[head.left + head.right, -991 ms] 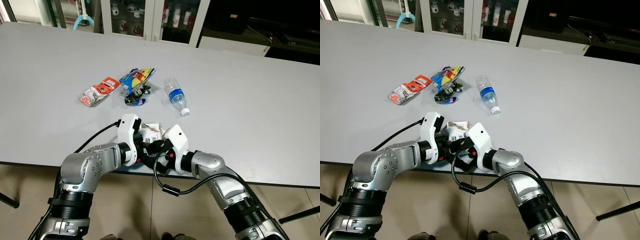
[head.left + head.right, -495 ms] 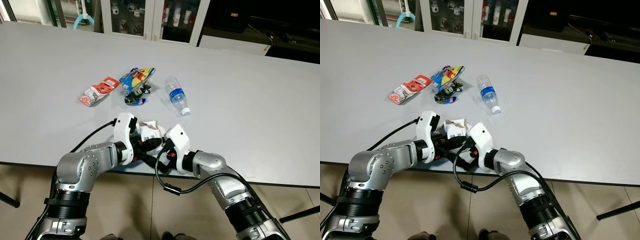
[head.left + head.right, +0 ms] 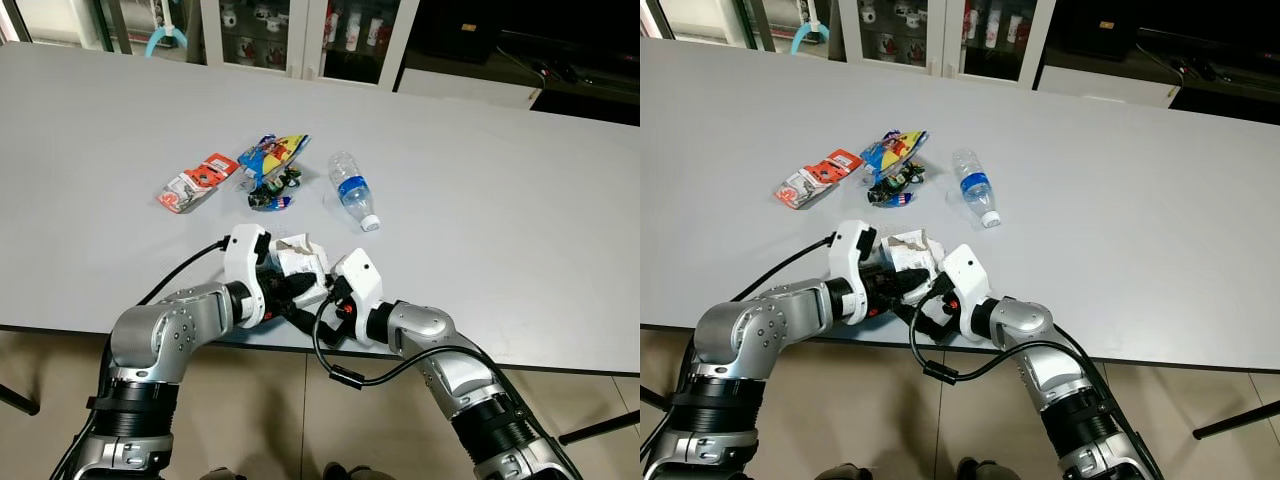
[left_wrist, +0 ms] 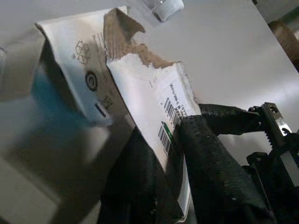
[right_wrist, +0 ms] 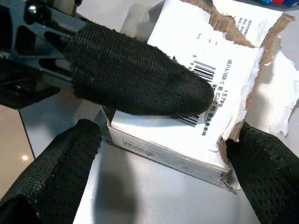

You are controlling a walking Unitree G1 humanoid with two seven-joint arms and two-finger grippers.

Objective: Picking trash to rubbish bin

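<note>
near the front edge of the grey bench point(image 3: 520, 220), my left fingers point(image 5: 140, 79) are clamped on a torn white box point(image 3: 298, 264), one finger pressed on its barcode label. my right fingers point(image 5: 261, 163) sit spread apart around that box. further back lie a plastic bottle point(image 3: 352, 190) and some snack wrappers point(image 3: 270, 160).

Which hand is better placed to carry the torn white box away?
Left: the left hand already pinches the torn white box, while the right hand stands open around it.
</note>
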